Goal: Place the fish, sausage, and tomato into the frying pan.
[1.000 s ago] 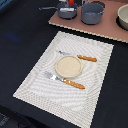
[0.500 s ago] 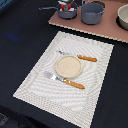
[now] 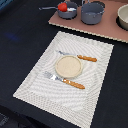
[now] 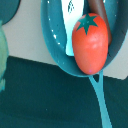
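Note:
The frying pan (image 3: 67,12) stands on the brown board at the back, its thin handle pointing to the exterior view's left. The red tomato (image 3: 62,7) lies in it. The wrist view looks straight down into the pan (image 4: 56,47) from close above. There the tomato (image 4: 90,43) with its green star top fills the middle. The white fish (image 4: 70,27) lies beside it, and a dark reddish-brown end of the sausage (image 4: 97,7) shows behind it. The pan's handle (image 4: 102,102) runs off over the dark table. No gripper fingers show in either view.
A deeper grey pot (image 3: 93,12) stands next to the pan, and a beige bowl (image 3: 123,17) at the exterior view's right. On the striped placemat (image 3: 35,80) lie a wooden plate (image 3: 67,66), a knife (image 3: 80,57) and a fork (image 3: 67,81). A blurred green shape (image 4: 2,55) sits at the wrist picture's edge.

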Motion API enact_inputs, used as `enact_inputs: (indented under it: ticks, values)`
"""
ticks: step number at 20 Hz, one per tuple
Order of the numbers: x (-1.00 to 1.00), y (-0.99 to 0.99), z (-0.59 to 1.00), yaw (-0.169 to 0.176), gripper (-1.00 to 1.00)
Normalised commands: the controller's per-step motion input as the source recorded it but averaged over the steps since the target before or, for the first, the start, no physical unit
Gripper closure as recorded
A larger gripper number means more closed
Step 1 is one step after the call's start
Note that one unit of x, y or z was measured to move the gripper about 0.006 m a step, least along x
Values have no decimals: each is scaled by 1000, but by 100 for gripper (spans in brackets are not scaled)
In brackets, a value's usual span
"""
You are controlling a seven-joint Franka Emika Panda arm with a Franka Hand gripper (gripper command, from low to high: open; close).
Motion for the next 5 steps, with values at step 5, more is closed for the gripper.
enact_inputs:
  ticks: [5]
  values:
    - [0,0,0,0,-100]
